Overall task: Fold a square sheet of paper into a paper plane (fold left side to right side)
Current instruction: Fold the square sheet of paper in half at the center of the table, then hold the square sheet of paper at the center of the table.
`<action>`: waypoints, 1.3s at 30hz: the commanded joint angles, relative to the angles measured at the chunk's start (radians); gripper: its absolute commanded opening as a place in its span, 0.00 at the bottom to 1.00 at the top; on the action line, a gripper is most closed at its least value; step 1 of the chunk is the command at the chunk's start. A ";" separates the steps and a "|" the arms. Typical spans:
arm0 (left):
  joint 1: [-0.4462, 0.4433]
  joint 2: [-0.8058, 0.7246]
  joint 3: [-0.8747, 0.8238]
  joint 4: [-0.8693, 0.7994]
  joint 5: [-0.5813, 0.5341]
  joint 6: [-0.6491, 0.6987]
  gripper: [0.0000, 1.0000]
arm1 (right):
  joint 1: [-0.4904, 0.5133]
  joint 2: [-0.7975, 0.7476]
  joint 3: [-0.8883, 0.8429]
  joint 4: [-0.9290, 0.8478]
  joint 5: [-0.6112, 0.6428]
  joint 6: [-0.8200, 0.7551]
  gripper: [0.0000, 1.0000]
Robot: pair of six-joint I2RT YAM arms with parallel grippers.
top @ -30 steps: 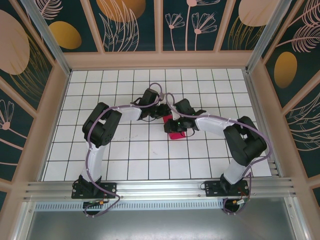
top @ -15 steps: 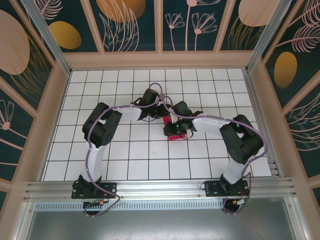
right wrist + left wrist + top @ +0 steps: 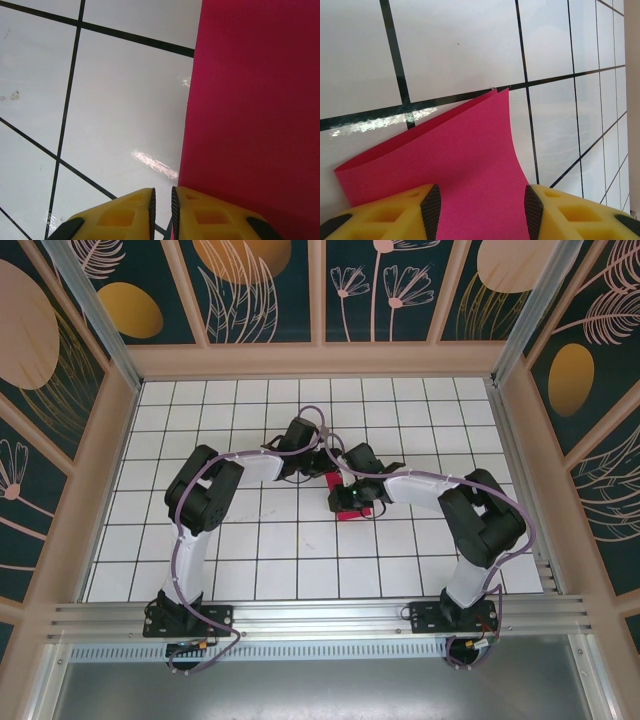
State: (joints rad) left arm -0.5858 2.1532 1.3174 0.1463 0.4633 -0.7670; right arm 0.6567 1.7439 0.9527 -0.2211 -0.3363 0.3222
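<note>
Paper, vivid magenta-pink (image 3: 352,508), lies near the middle of the white grid-tiled table (image 3: 250,540). Two black robot arms reach in from the table's near edge and meet over it. Most of the sheet is hidden under them from above.

The left gripper (image 3: 482,205) sits at the table's middle, on the far-left part of the sheet. Its yellow fingers (image 3: 431,205) stand well apart and are not clamped. The paper runs through the gap between them. In the left wrist view the sheet is doubled over loosely. The top layer bows upward, and one pointed corner rests on a black grid line of the table.

The right gripper (image 3: 162,200) hovers just right of the table's middle, at the sheet's near part. Its yellow fingers are drawn almost together, with only a thin dark slit between them. The paper's straight edge runs down to that slit. I cannot tell whether the edge is pinched.
</note>
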 commanded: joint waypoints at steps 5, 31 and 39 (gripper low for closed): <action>-0.010 0.046 -0.027 -0.090 -0.040 0.025 0.51 | 0.026 0.011 -0.044 -0.026 -0.041 0.004 0.21; -0.011 0.042 -0.035 -0.077 -0.031 0.023 0.51 | -0.336 0.051 0.156 0.082 -0.242 0.014 0.10; -0.012 0.043 -0.037 -0.071 -0.028 0.021 0.51 | -0.329 0.231 0.297 0.074 -0.259 0.025 0.10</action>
State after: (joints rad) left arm -0.5877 2.1521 1.3174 0.1463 0.4633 -0.7605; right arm 0.3225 1.9446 1.2015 -0.1532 -0.5640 0.3386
